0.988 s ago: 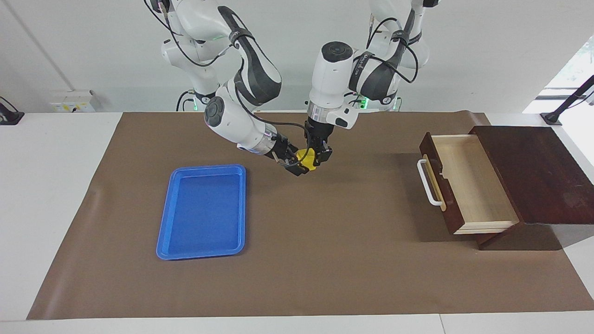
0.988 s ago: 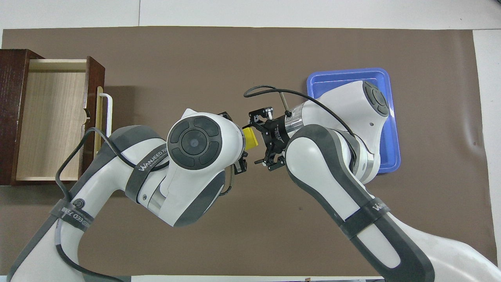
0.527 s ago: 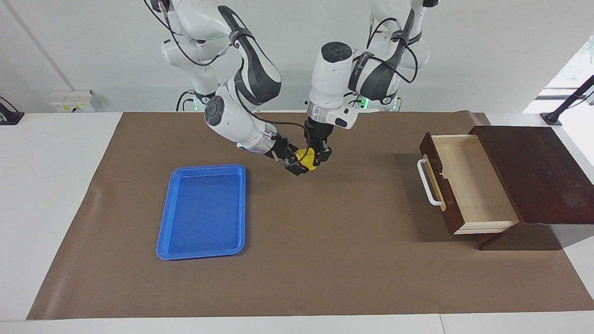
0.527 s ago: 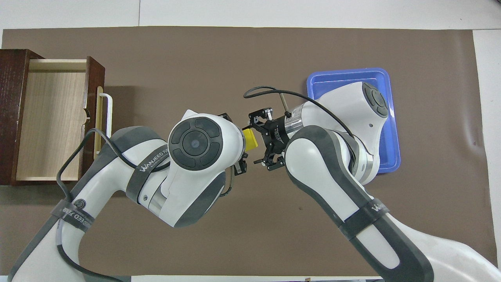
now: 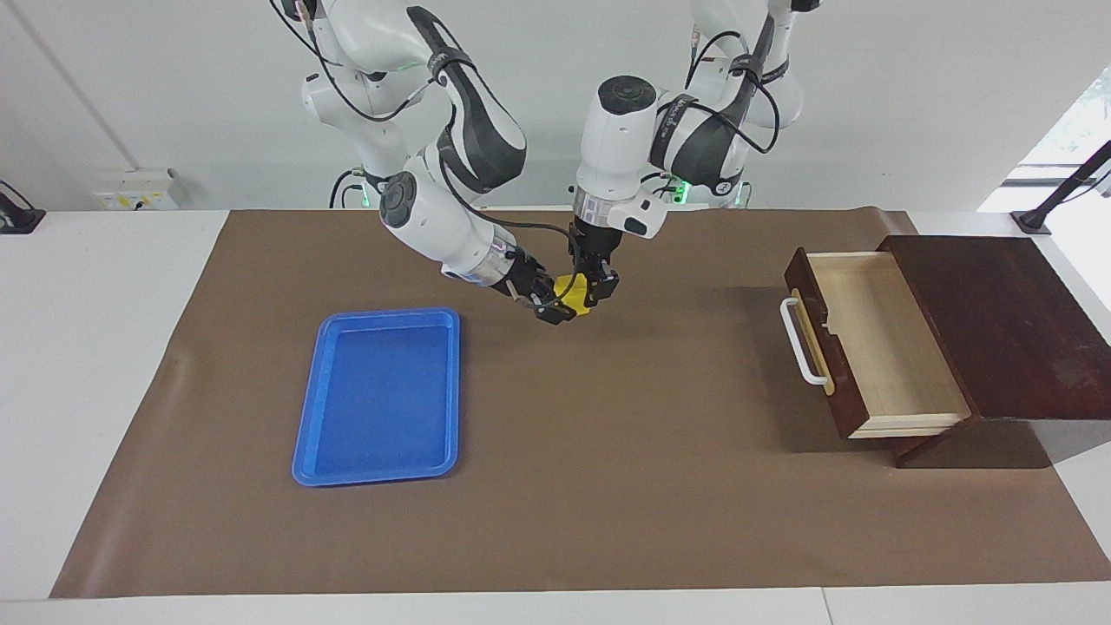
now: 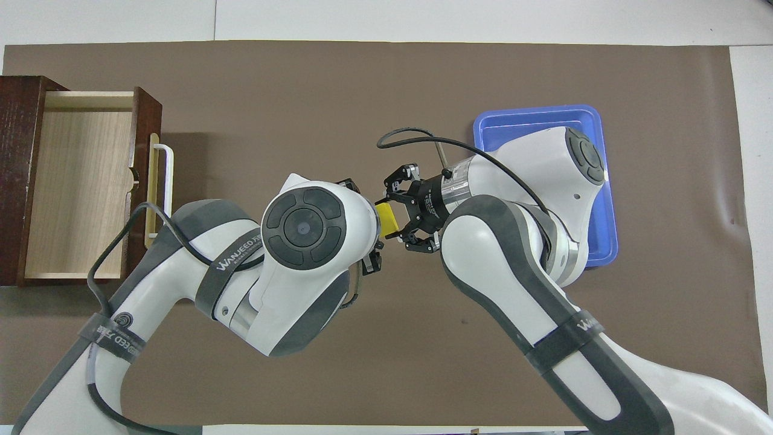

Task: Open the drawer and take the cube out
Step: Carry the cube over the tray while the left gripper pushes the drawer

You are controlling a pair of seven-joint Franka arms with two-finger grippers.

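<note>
You see the small yellow cube (image 5: 570,289) in the air over the brown mat (image 5: 608,486), both black claws closed on it: left claw (image 5: 597,291), right claw (image 5: 555,305). The wooden drawer (image 5: 877,347) stands open.

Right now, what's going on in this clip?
Both arms meet over the middle of the brown mat, handing over the yellow cube. The left gripper holds it from above and the right gripper has shut on it from the side. The drawer stands open and empty; the blue tray is empty too.
</note>
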